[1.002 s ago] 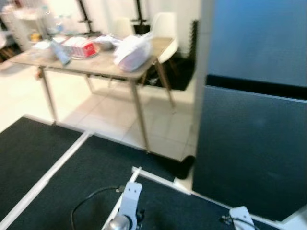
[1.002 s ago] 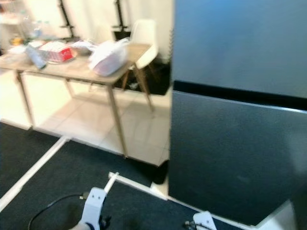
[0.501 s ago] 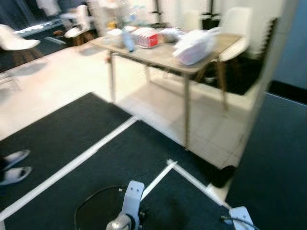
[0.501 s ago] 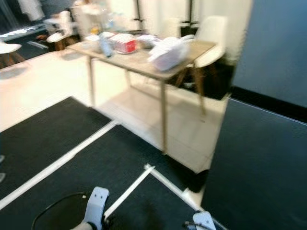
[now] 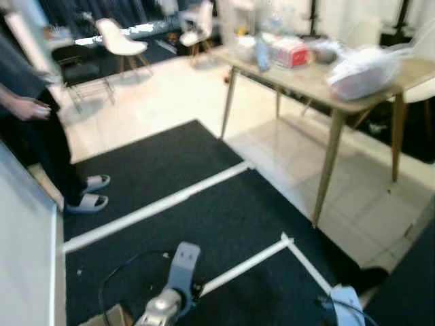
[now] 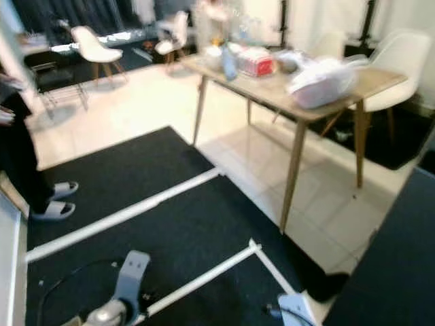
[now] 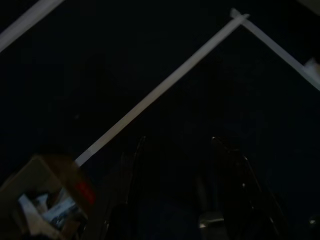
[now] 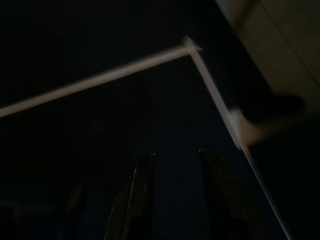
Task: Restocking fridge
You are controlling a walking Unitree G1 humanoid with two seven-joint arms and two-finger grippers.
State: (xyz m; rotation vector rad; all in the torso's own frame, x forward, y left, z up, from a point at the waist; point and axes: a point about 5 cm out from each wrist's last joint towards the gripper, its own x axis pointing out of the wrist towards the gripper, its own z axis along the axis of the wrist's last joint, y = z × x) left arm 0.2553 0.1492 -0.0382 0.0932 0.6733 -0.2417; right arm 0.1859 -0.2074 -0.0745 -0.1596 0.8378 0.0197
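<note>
**Kid:** What is the robot doing?

**Helper:** I think it is on its way to fetch food for the fridge. The food is probably in the brown box on the floor, near the left gripper. The dark slab at the right edge may be the fridge [image 6: 397,265], but it is cut off.

**Kid:** How can it do that well?

**Helper:** It should walk slowly over the black mat [image 5: 177,204], stop just in front of the brown box, and keep well away from the person [image 5: 27,129] standing at the left.

**Kid:** Are its hands holding anything?

**Helper:** No. The left gripper [image 7: 182,170] hangs over the mat with its fingers spread and nothing between them. The right gripper [image 8: 175,180] hangs low too, fingers a little apart, also with nothing in it.

**Kid:** What is hard to see?

**Helper:** The table things are blurry, so I cannot tell what is in the bag. Both wrist pictures are very dark. The brown box [image 7: 40,200] near the left gripper holds something I cannot make out.
</note>
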